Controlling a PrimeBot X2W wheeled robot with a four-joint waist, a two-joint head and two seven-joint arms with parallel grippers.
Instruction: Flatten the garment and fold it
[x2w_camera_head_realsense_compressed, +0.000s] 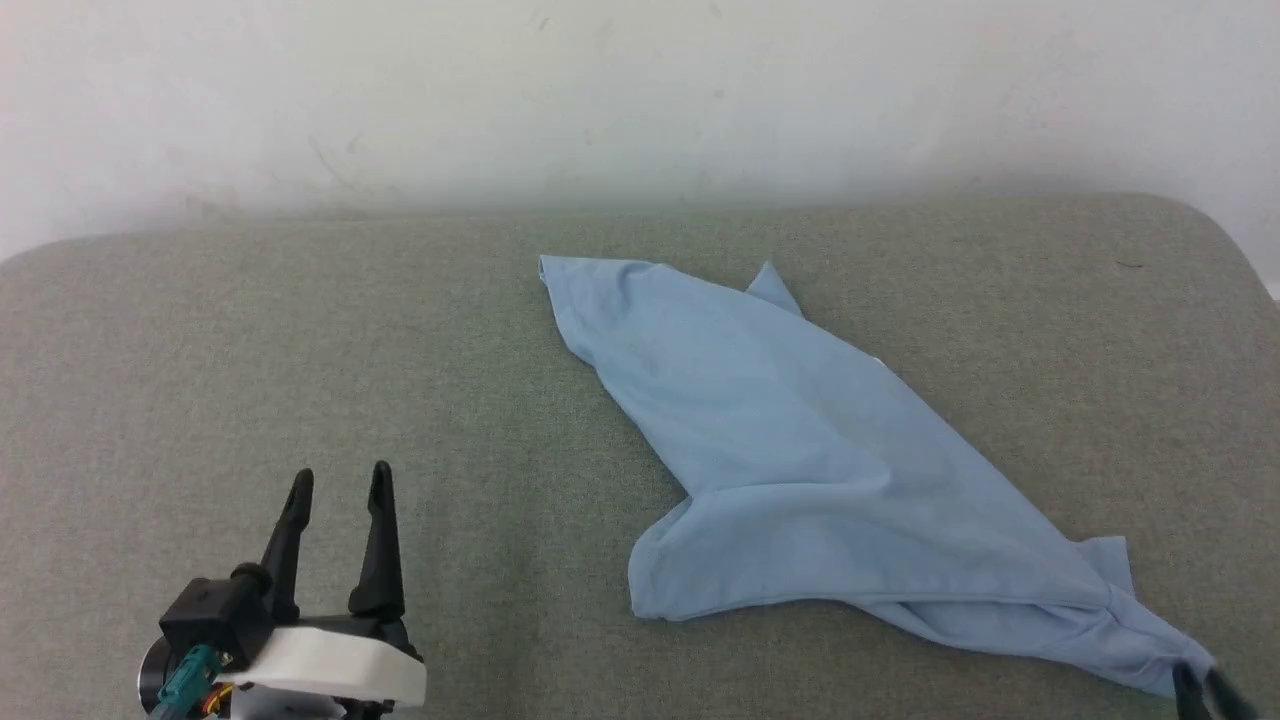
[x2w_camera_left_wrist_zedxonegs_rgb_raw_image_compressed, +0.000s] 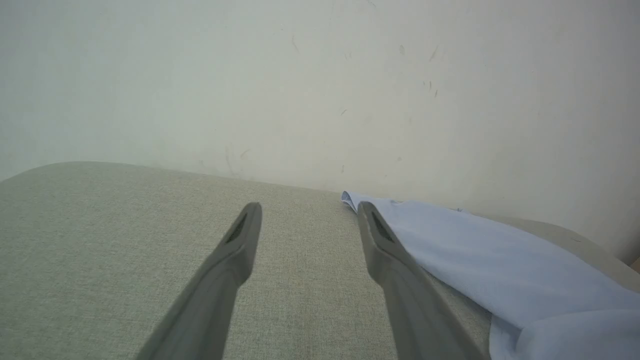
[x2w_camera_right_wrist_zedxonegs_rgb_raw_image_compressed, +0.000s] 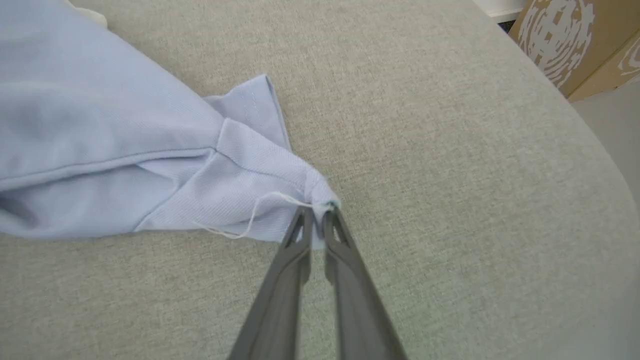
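Garment (x2w_camera_head_realsense_compressed: 800, 470) lies rumpled on grey cushion (x2w_camera_head_realsense_compressed: 300, 350), cardboard box (x2w_camera_right_wrist_zedxonegs_rgb_raw_image_compressed: 565, 45) apparently beyond.

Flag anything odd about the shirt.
A loose white thread hangs off the shirt corner pinched in the right gripper, which looks like fraying. The shirt also lies askew, stretched diagonally to a point and creased near that corner, not flat.

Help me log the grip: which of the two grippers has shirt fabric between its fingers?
The right gripper: its fingers pinch a bunched corner of the garment. The left gripper stands wide open, touching no cloth.
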